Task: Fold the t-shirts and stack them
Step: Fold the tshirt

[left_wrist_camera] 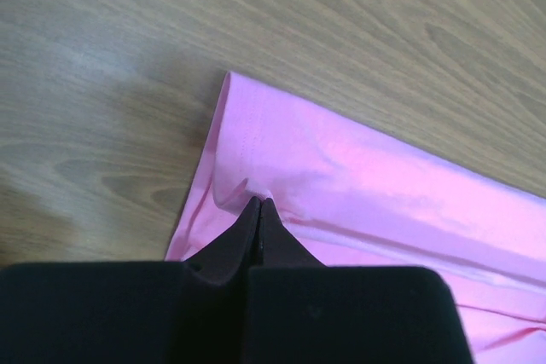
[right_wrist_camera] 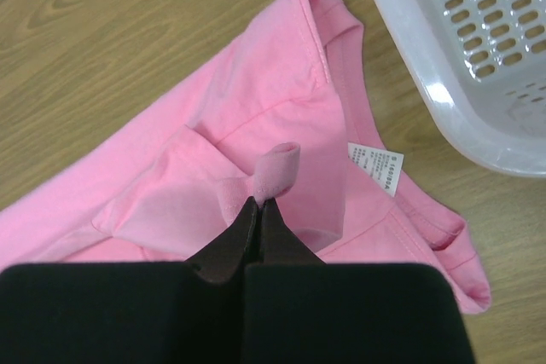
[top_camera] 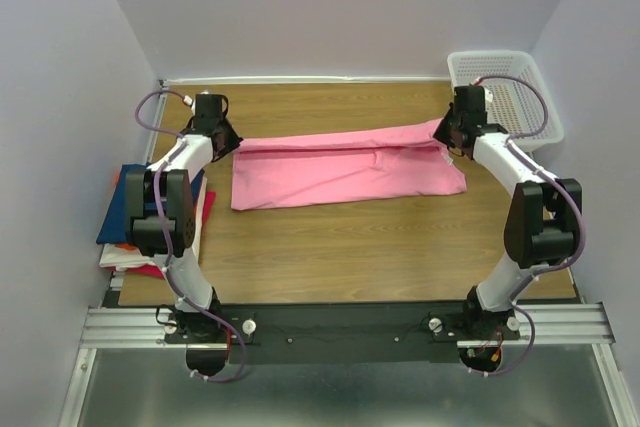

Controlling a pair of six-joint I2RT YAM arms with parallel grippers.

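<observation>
The bright pink t-shirt [top_camera: 340, 172] lies as a long folded band across the middle of the wooden table. My left gripper [top_camera: 228, 143] is shut on its left end; in the left wrist view the closed tips [left_wrist_camera: 258, 202] pinch a pucker of pink cloth [left_wrist_camera: 358, 185]. My right gripper [top_camera: 447, 139] is shut on the shirt's right end near the collar; in the right wrist view the tips [right_wrist_camera: 260, 202] pinch a small loop of pink fabric [right_wrist_camera: 256, 108], with the white label [right_wrist_camera: 375, 166] beside it. Other shirts, dark blue [top_camera: 125, 209] and red [top_camera: 148, 269], lie stacked at the table's left edge.
A white plastic mesh basket [top_camera: 505, 87] stands at the back right corner, close to my right gripper; its rim shows in the right wrist view [right_wrist_camera: 444, 91]. Grey walls enclose the table on three sides. A metal rail [top_camera: 340, 325] carries the arm bases at the near edge.
</observation>
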